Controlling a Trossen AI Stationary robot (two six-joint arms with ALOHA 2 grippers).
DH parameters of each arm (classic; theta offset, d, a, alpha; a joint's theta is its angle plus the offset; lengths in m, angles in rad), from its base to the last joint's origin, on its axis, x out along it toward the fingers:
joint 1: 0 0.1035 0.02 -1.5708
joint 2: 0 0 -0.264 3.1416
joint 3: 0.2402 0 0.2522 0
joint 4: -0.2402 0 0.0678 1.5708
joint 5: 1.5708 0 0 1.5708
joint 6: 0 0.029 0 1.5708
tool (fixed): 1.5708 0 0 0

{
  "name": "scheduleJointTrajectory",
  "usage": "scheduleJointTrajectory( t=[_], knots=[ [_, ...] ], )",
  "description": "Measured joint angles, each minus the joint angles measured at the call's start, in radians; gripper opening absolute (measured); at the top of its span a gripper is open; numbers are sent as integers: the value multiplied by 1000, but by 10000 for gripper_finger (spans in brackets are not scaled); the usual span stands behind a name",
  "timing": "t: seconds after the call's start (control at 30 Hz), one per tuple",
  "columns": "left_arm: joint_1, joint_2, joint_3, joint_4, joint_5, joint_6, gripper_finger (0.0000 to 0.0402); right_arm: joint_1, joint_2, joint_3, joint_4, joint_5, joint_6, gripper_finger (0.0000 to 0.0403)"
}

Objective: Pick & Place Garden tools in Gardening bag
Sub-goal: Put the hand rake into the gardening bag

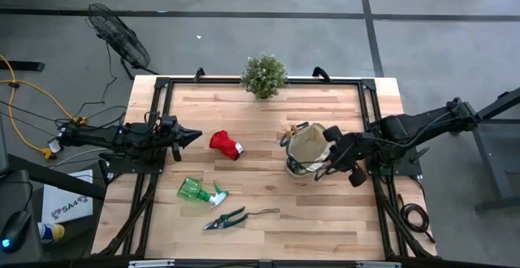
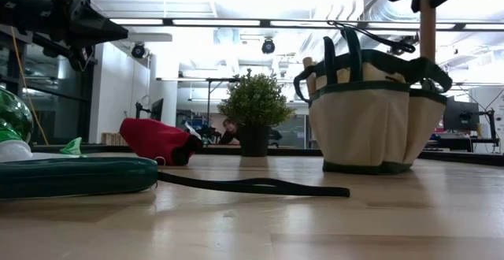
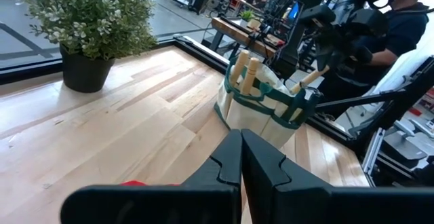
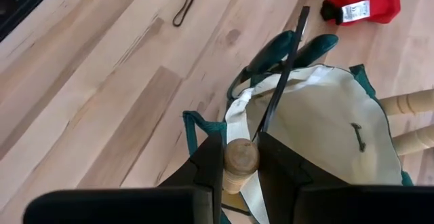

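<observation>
The tan gardening bag [image 1: 305, 149] with dark green trim stands upright right of the table's centre. Two wooden handles [image 3: 244, 69] stick out of it. My right gripper [image 4: 241, 157] is above the bag's near-right rim, shut on a wooden-handled tool [image 2: 428, 31] whose head is hidden in the bag. My left gripper [image 1: 193, 136] is shut and empty, hovering left of the red glove [image 1: 226, 144]. The green spray bottle [image 1: 199, 192] and green-handled pruners [image 1: 226, 219] lie on the table near the front. My right gripper pinches the top end of the tool's wooden handle [image 4: 241, 149] between its two fingers. The fingers come from above, pointing down. The tool hangs upright, its lower part inside the bag at the green-trimmed rim [image 2: 429, 71]. What its head rests on is hidden.
A bushy potted plant [image 1: 263, 75] stands at the table's far edge. The pruners' dark strap [image 1: 264, 213] trails toward the right. Bare wood lies between the bag and the front edge. A person [image 3: 400, 20] is beyond the table's right side.
</observation>
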Motion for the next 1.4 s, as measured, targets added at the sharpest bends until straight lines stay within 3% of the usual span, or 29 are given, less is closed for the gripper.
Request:
scheduleJointTrajectory(
  t=[0.27,0.47,1.03,1.4],
  knots=[
    [0,0,0,0,-13,0,0,10,0,0,-16,22,-27,56],
    [0,0,0,1,-19,-2,0,9,0,0,-17,129,44,57],
    [0,0,0,1,-23,-22,0,9,0,0,14,370,751,57],
    [0,0,0,1,-23,-22,0,9,0,0,3,386,805,77]
  ],
)
